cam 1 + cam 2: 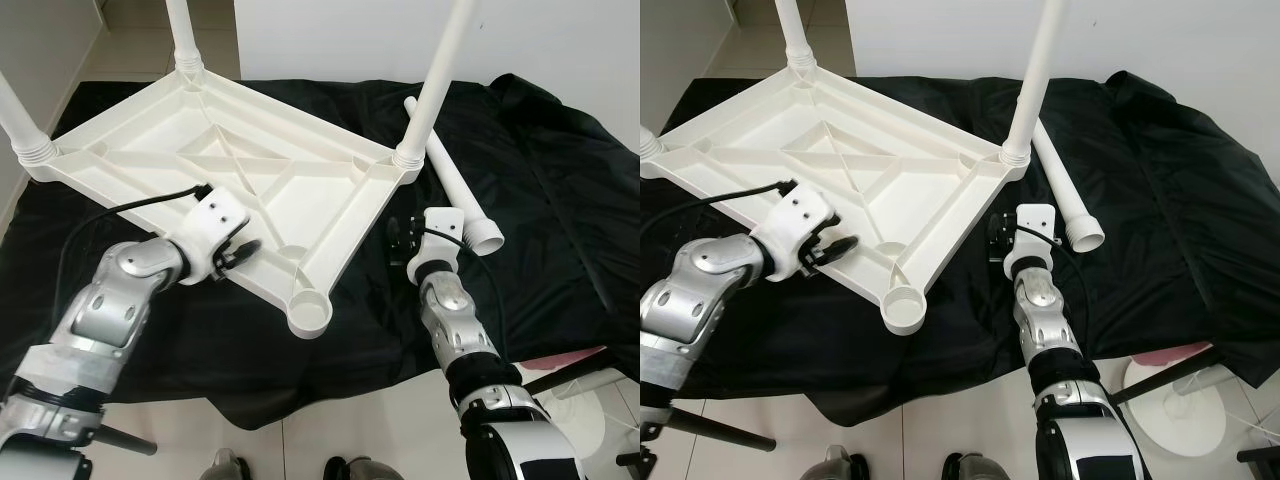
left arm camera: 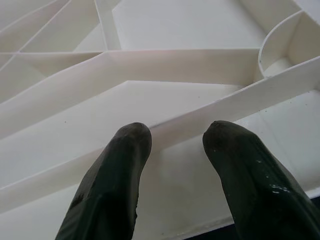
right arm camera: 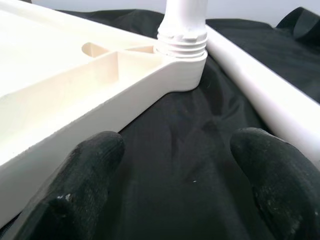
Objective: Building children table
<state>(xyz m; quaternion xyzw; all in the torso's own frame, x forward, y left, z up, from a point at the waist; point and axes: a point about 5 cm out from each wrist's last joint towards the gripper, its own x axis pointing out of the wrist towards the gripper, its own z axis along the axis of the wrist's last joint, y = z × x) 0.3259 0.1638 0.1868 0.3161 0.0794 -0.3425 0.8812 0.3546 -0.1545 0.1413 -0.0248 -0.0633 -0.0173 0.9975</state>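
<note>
A white plastic table top (image 1: pixel 250 170) lies upside down on a black cloth (image 1: pixel 560 200). Three white legs stand screwed into its corners: one at the left (image 1: pixel 20 120), one at the back (image 1: pixel 182 35) and one at the right (image 1: pixel 435 85). The near corner socket (image 1: pixel 310 315) is empty. A loose white leg (image 1: pixel 455 190) lies on the cloth to the right of the top. My left gripper (image 1: pixel 245 250) is open over the top's near edge, its fingertips along a rib. My right gripper (image 1: pixel 400 240) is open above the cloth, between the top's edge (image 3: pixel 75 130) and the loose leg (image 3: pixel 270 95).
The cloth covers a low surface against a white wall and hangs over the near edge onto the tiled floor (image 1: pixel 340 420). A white round stand base (image 1: pixel 1175 400) sits on the floor at the lower right. The cloth is bare to the right of the loose leg.
</note>
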